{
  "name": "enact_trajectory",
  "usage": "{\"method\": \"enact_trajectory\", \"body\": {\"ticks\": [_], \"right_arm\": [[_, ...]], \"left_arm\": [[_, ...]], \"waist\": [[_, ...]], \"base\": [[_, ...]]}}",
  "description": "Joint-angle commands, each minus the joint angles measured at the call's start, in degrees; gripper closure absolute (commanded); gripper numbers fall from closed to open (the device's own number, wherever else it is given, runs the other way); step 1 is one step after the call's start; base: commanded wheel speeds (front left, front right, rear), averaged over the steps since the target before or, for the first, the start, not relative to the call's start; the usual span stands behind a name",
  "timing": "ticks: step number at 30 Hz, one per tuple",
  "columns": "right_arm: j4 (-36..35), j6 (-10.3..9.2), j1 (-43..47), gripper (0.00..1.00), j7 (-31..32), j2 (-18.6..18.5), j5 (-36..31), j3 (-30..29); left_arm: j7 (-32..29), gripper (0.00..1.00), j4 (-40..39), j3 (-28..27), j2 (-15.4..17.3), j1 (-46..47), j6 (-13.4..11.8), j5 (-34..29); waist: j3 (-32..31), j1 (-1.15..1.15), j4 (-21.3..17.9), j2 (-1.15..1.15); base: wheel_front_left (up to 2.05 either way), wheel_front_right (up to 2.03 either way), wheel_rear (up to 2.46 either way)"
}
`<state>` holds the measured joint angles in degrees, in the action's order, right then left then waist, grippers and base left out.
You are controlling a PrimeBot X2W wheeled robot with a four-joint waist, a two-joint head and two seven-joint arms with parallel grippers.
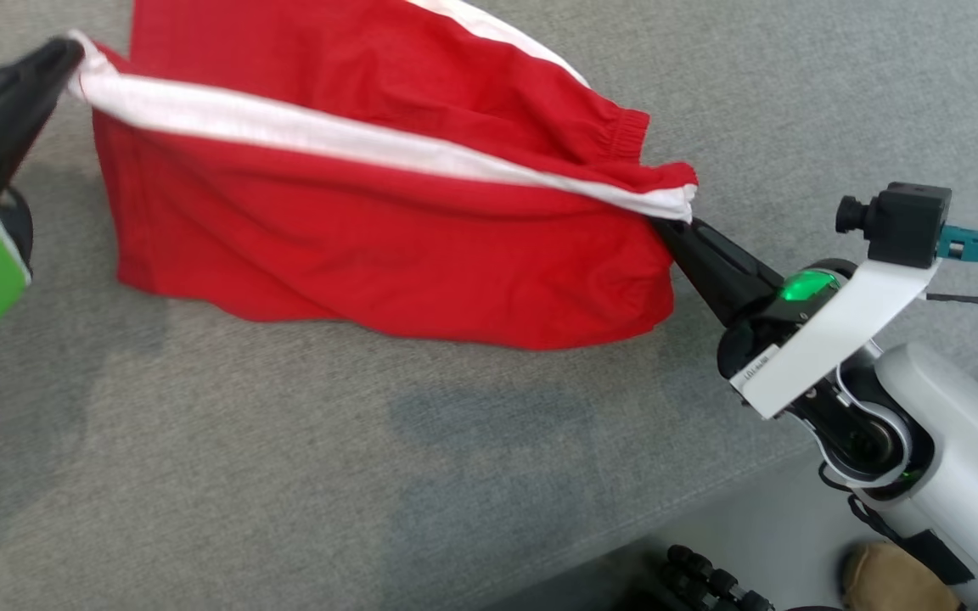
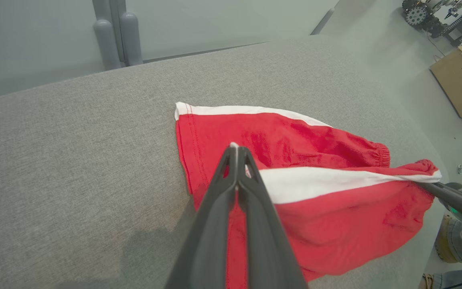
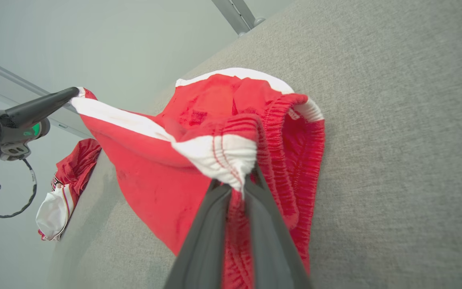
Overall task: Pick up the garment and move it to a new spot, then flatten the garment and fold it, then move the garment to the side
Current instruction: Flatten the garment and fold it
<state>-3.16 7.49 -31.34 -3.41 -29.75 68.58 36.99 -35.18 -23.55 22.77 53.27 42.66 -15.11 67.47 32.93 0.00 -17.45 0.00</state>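
— Where is the garment (image 1: 387,229) seen?
— Upper middle of the head frame, stretched over the grey surface (image 1: 285,475).
— And the grippers?
— Its white band is clamped by the left gripper (image 1: 71,56), upper left, and the right gripper (image 1: 672,227), at right.

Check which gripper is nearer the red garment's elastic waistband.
Right. The right gripper is shut on the garment at the waistband; the left gripper pinches the opposite hem end of its white stripe.
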Motion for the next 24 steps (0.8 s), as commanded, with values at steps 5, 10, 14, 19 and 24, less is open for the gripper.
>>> {"method": "enact_trajectory", "body": {"ticks": [5, 10, 14, 19, 24], "right_arm": [[1.58, 0.0, -3.79, 1.0, -2.98, 1.42, 2.07, 1.98], [2.57, 0.0, -6.8, 1.0, -3.99, 2.04, 3.36, 3.96], [4.36, 0.0, -9.14, 1.0, -5.4, 3.25, 3.96, 5.27], [7.05, 0.0, -11.72, 1.0, -7.33, 4.29, 3.82, 6.65], [9.53, 0.0, -13.58, 1.0, -8.79, 4.85, 3.32, 8.15]], "left_arm": [[-6.34, 1.0, 9.0, 4.73, -3.47, 12.46, 1.84, -3.56], [-10.84, 1.0, 18.08, 8.33, -6.93, 20.69, 2.97, -5.96], [-11.56, 1.0, 24.77, 10.57, -9.38, 24.82, 3.69, -8.38], [-10.89, 1.0, 31.18, 12.19, -12.4, 28.31, 5.01, -9.9], [-10.44, 1.0, 36.33, 13.63, -13.97, 30.06, 5.7, -11.54]], "waist": [[1.94, 0.0, -2.53, 0.0], [2.44, 0.0, -2.95, 0.0], [3.23, 0.0, -3.1, 0.0], [4.18, 0.0, -3.14, 0.0], [4.74, 0.0, -3.4, 0.0]], "base": [[0.0, 0.0, 0.0], [0.0, 0.0, 0.0], [0.0, 0.0, 0.0], [0.0, 0.0, 0.0], [0.0, 0.0, 0.0]]}}
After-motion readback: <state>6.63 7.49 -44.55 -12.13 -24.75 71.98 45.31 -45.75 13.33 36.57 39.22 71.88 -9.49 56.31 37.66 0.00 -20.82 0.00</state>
